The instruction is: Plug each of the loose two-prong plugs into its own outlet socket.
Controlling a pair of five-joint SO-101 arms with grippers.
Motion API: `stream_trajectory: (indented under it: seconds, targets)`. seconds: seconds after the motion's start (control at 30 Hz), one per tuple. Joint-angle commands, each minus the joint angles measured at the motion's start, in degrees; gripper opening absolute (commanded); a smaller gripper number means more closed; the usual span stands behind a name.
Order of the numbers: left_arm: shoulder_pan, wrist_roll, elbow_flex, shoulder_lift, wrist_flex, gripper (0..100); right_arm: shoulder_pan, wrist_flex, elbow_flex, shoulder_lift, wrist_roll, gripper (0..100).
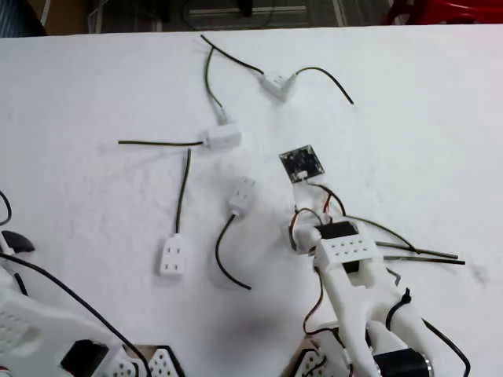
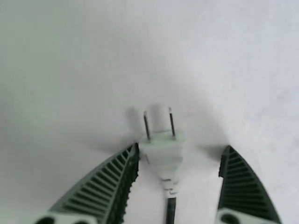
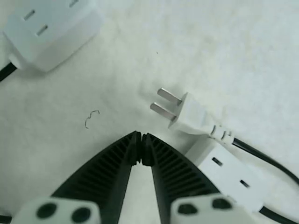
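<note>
the left gripper [image 2: 182,149] is wide open, and a white plug [image 2: 161,144] sits between its fingers, prongs pointing away. the right gripper [image 3: 140,140] is pinched shut on nothing, close to a second plug [image 3: 187,114]. a free socket [image 1: 173,255] waits at the near left. squeeze the plug's fat body, not the cord, and keep it straight.

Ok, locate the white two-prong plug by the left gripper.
Left wrist view: the white two-prong plug lies on the white table between the open fingers of the left gripper, prongs pointing away from the wrist.
</note>
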Motion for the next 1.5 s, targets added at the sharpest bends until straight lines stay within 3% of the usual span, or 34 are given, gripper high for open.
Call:
stream_trajectory:
  seconds: [0.0, 0.23, 0.87, 0.97, 1.13, 1.3, 1.47]
  targets:
    - [-0.7, -0.3, 1.0, -1.5, -5.9, 27, -0.2, -0.9, -0.4, -2.0, -0.1, 2.4]
    - [1.2, -0.3, 3.8, -1.5, -7.2, 7, -0.2, -0.9, -0.4, -2.0, -0.1, 2.4]
    - [6.9, 1.3, 5.5, -1.5, 2.8, 7, -0.2, -0.6, -0.4, -2.0, -0.1, 2.4]
    - [6.9, -0.5, 5.5, -1.5, 3.0, 2, -0.2, -0.6, -0.4, -2.0, -0.1, 2.4]
    - [7.3, -4.0, 5.3, -2.2, 3.2, 2, -0.2, -0.5, -0.4, -2.0, -0.1, 2.4]
    - [12.4, -4.0, 1.4, -7.2, 6.9, 2, -0.2, -0.5, -0.4, -2.0, -0.1, 2.4]
    - [23.5, -3.8, 1.0, -20.2, 13.8, 2, 0.0, -0.5, -0.4, -2.0, -0.1, 2.4]
